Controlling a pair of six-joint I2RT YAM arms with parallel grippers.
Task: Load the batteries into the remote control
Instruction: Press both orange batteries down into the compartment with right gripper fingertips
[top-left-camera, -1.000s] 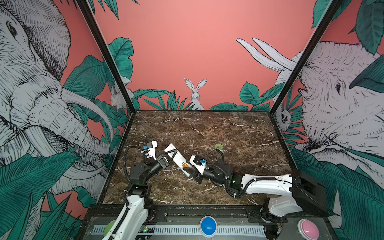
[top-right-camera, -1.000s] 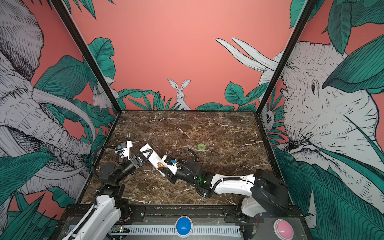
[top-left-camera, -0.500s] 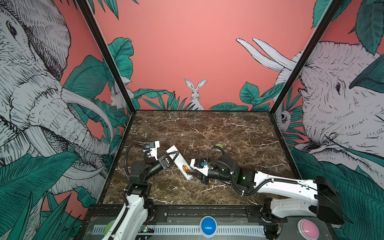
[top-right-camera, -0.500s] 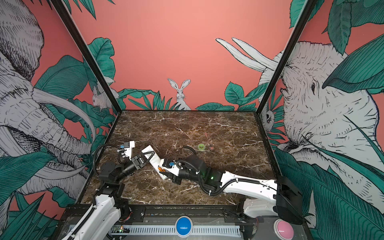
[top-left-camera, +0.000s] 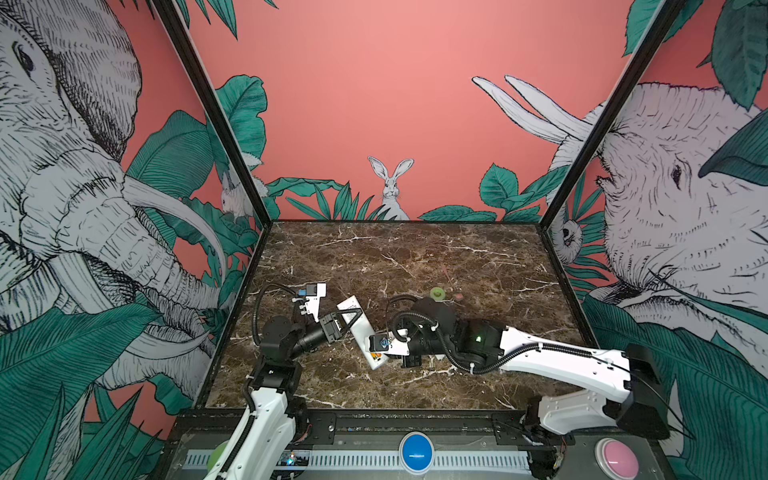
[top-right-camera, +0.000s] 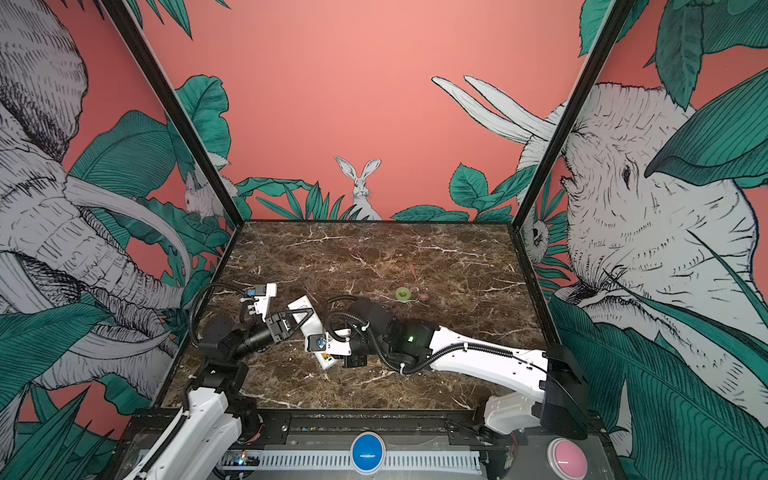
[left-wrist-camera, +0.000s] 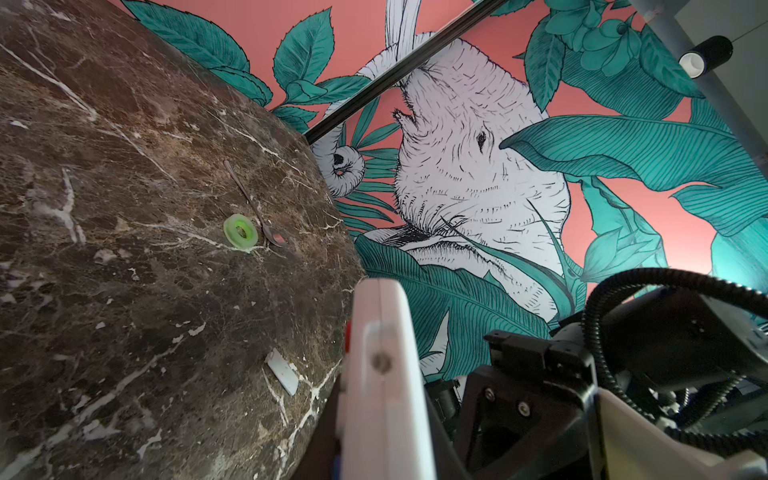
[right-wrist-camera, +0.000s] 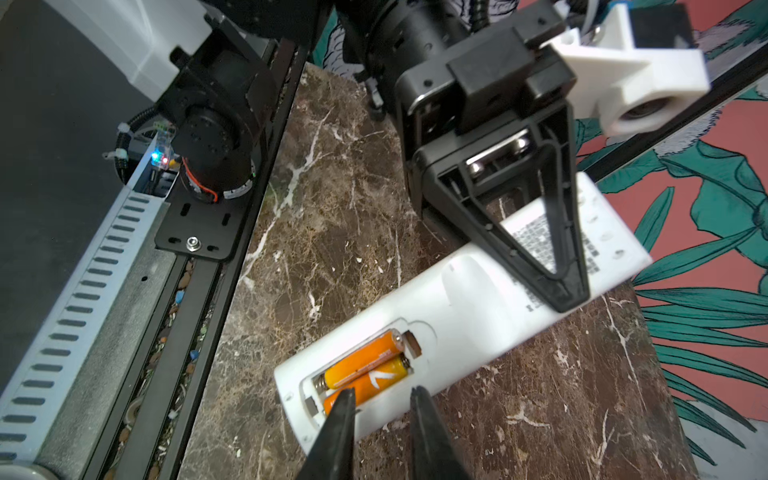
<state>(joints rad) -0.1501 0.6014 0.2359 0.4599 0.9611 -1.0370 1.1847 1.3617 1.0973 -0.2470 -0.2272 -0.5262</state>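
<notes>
Marble tabletop (top-left-camera: 415, 257): left gripper (right-wrist-camera: 561, 291) clamps the remote control (right-wrist-camera: 457, 307); batteries (right-wrist-camera: 365, 365) lie at right gripper's (right-wrist-camera: 383, 395) narrowly parted tips

A green ring-shaped roll (top-left-camera: 437, 294) lies flat on the brown marble tabletop (top-left-camera: 415, 257), well beyond the right gripper (right-wrist-camera: 383, 395). Just beside the roll lies a slim spoon (left-wrist-camera: 253, 208) with a reddish bowl. A small white flat piece (left-wrist-camera: 282, 372) lies apart from both. On the front panel behind the gripper sit two round buttons: a blue button (top-left-camera: 416, 451) and a pink button (top-left-camera: 616, 456).

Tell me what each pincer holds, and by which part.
Left pincer clamps the remote control near its printed-label end; right pincer, jaws apart, holds nothing.
</notes>
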